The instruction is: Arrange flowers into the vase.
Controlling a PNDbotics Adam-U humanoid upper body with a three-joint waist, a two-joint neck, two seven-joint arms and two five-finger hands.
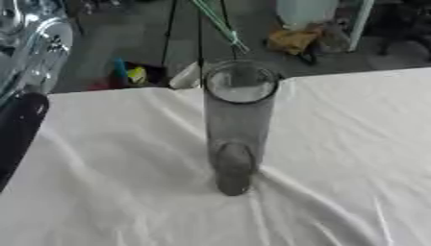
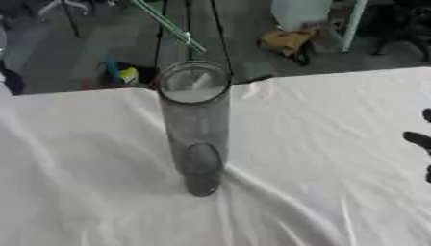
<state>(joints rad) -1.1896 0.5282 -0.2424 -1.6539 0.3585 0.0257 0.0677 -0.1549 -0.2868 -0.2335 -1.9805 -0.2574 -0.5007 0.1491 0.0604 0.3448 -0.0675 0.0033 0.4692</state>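
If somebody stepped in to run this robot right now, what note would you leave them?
Left hand: not in view; only its dark arm shows at the left edge.
Right hand: just dark fingers at the right edge; open or shut unclear.
Vase: clear, upright on the white cloth, looks empty.
A green stem hangs above the vase mouth, not yet in.
Done: nothing visible. Left: lower the stem in.
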